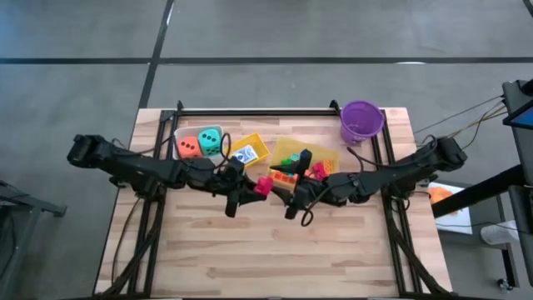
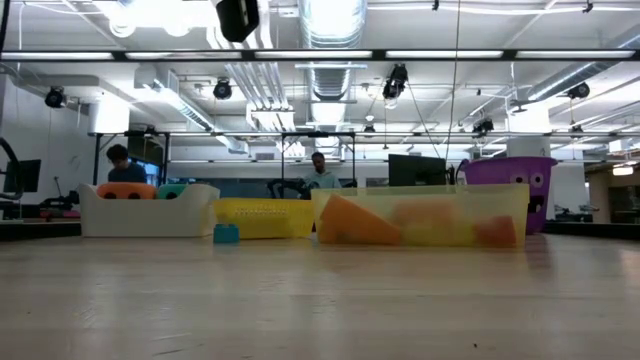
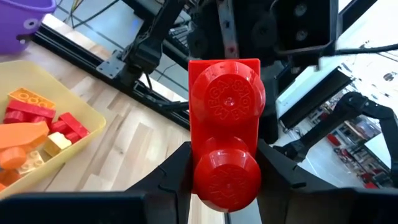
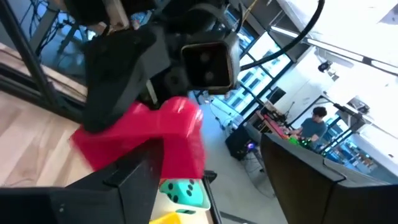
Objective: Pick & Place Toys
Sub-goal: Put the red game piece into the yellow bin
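A red two-stud brick [image 1: 263,185] is held in the air over the table's middle by my left gripper [image 1: 252,188], which is shut on it. The brick fills the left wrist view [image 3: 225,124] with its studs toward the camera. My right gripper [image 1: 289,200] faces it from the right and is open. In the right wrist view the brick [image 4: 177,140] is just in front of my right gripper's fingers [image 4: 124,180]. Orange [image 1: 188,147] and teal [image 1: 210,140] dice lie in a clear bin. A blue-white card box [image 1: 246,154] lies in a small yellow bin. My left gripper pinches the red brick between its two fingers [image 3: 174,177], on the two side walls by the nearer stud [image 3: 202,168]. The fingers reach level from the table's left. The brick is lifted clear of the table and sticks out past the fingertips. My right gripper: I cannot tell whether it touches the brick.
A larger yellow bin [image 1: 326,152] behind the grippers holds several bricks, also in the left wrist view [image 3: 74,109]. A purple bucket [image 1: 361,121] stands at the far right. A small blue brick [image 2: 226,233] lies on the table before the bins. People sit in the room beyond.
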